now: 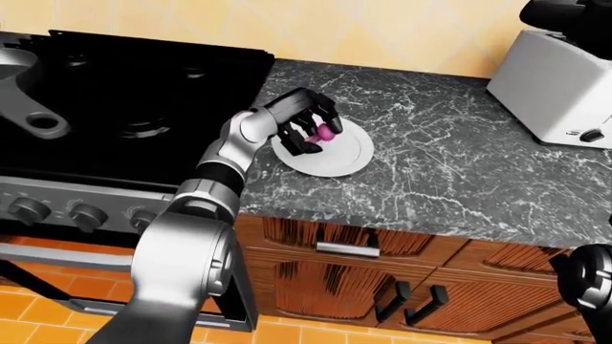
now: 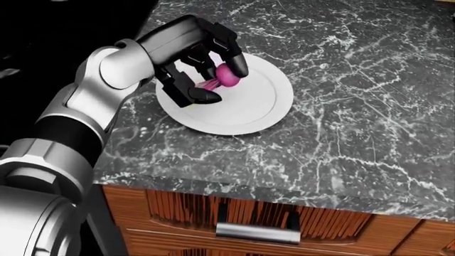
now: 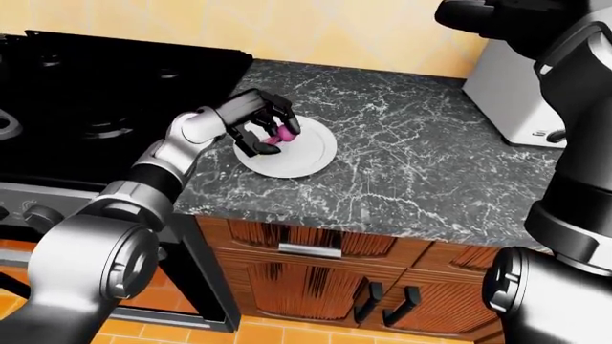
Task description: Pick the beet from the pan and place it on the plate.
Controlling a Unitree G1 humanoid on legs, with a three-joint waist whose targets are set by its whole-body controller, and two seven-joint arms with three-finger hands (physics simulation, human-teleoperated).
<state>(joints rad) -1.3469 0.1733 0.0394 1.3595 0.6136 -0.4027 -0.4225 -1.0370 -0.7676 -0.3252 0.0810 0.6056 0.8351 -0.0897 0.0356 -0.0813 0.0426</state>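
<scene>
The left hand (image 2: 202, 64) is gripping the beet (image 2: 228, 73) between its curled fingers over the upper-left part of the plate (image 2: 256, 109) on the counter (image 2: 356, 106), while the right hand (image 3: 493, 18), raised by the toaster (image 1: 559, 86), is too hidden to judge.

magenta beet (image 2: 229, 74) on a plain white plate (image 2: 252, 106); dark grey countertop (image 2: 341, 122) veined white like marble; black stove (image 1: 124, 107); black-fingered silver left hand (image 2: 201, 63); reddish-brown wood drawers (image 1: 382, 276); toaster (image 1: 554, 86) seemingly pale grey.
</scene>
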